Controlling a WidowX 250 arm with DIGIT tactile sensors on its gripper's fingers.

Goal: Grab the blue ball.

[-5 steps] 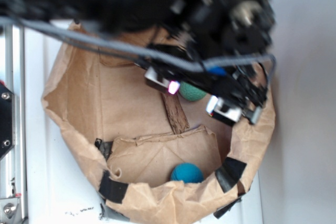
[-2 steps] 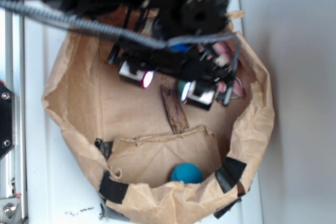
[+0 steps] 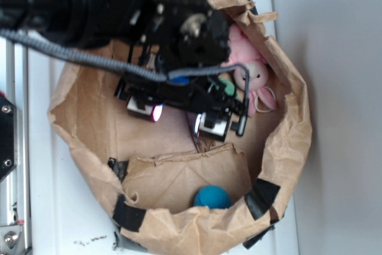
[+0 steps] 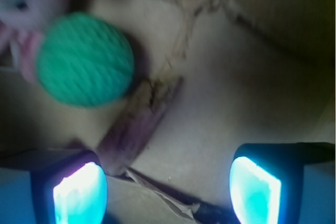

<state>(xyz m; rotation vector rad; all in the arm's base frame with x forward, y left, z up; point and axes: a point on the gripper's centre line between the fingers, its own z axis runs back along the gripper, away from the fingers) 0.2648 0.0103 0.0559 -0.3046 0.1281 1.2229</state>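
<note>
The blue ball point(image 3: 212, 197) sits in the bag point(image 3: 286, 153) at its near rim, behind a folded paper flap point(image 3: 185, 177). The gripper point(image 3: 179, 114) hangs over the bag's middle, fingers point(image 4: 79, 192) spread wide and holding nothing — the wrist view shows the green ball point(image 4: 84, 59), a brown wooden stick, part of the pink plush bunny and bare paper. The target lies well apart from the fingers, toward the bottom of the exterior view, across the flap — likely the way to go.

Crinkled matt brown paper bag point(image 3: 286, 141), fuzzy matt blue ball point(image 3: 212, 197), knit-textured green ball point(image 4: 84, 60)
</note>
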